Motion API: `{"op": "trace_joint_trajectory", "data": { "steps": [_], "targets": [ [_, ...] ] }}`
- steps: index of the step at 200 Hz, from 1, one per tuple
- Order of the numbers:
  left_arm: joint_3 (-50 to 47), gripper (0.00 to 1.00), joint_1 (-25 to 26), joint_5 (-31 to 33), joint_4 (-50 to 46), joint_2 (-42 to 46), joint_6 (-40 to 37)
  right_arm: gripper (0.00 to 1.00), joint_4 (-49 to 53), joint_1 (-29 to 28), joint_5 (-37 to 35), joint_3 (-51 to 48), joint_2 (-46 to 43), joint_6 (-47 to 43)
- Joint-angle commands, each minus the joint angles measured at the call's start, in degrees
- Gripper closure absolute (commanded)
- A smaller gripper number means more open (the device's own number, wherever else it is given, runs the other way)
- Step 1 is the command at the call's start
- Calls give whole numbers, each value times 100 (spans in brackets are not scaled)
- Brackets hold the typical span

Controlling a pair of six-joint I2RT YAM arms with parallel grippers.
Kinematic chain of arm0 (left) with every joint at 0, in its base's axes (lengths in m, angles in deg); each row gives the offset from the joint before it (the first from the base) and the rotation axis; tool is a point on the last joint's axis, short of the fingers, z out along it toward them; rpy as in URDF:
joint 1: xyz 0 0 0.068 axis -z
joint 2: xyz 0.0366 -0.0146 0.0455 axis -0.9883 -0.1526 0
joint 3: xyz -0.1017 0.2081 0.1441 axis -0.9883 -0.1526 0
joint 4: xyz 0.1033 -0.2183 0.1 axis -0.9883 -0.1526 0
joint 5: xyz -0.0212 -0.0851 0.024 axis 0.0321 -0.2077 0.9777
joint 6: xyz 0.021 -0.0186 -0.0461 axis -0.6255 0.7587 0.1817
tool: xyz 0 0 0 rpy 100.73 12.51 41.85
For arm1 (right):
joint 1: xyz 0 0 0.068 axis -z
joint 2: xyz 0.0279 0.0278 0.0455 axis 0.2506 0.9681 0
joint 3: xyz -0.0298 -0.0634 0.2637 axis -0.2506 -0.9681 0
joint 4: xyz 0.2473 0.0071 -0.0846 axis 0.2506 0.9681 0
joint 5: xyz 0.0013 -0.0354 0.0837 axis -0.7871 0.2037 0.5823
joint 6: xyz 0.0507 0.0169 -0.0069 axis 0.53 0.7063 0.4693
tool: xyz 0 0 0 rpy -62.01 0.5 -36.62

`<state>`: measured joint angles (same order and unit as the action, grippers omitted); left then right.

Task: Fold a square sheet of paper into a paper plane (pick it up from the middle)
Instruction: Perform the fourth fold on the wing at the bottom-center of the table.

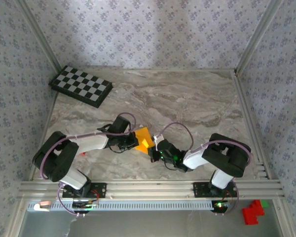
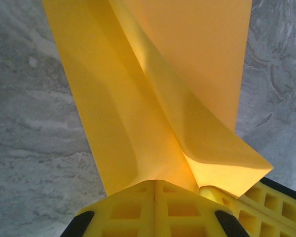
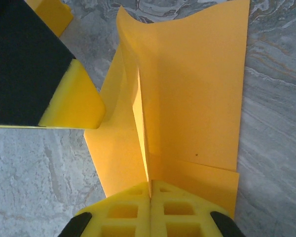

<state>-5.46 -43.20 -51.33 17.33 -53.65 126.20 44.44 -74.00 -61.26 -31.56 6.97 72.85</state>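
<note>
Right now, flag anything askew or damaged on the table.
The sheet of paper, pinched by the left pincer and right pincer, looks askew: one flap bulges up instead of lying flat, and its layered edges do not line up. No tears visible.

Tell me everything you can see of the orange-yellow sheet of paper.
The square sheet of paper is thin, matte, plain orange-yellow. It is partly folded, with flaps that stand up and curl. It is low over the marble table, pinched from either side by the left gripper and the right gripper, both shut on it.
</note>
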Motion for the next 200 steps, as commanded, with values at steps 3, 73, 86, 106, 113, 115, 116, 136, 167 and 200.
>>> {"op": "trace_joint_trajectory", "data": {
  "steps": [3,73,86,106,113,115,116,136,167,200],
  "targets": [
    [245,98,38,-1,133,-124,-139,99,-108,41,78,-61,18,233],
    [271,98,38,60,107,-376,-248,99,-271,114,211,-122,-33,575],
    [242,98,39,99,85,-413,-275,99,-352,134,239,-161,-19,682],
    [206,98,39,193,14,-432,-337,99,-462,163,270,-233,-41,783],
    [196,98,39,224,-22,-442,-372,99,-481,176,288,-255,-54,815],
    [190,98,39,233,-31,-447,-382,99,-484,175,291,-250,-59,817],
    [189,98,39,239,-37,-448,-388,99,-485,174,292,-254,-61,818],
    [148,99,25,295,-78,-491,-442,99,-479,202,315,-288,-98,899],
    [82,99,9,311,-52,-528,-452,99,-451,287,429,-323,-117,1036],
    [99,99,4,350,-95,-515,-505,99,-371,370,520,-310,-133,1134]
  ]
}}
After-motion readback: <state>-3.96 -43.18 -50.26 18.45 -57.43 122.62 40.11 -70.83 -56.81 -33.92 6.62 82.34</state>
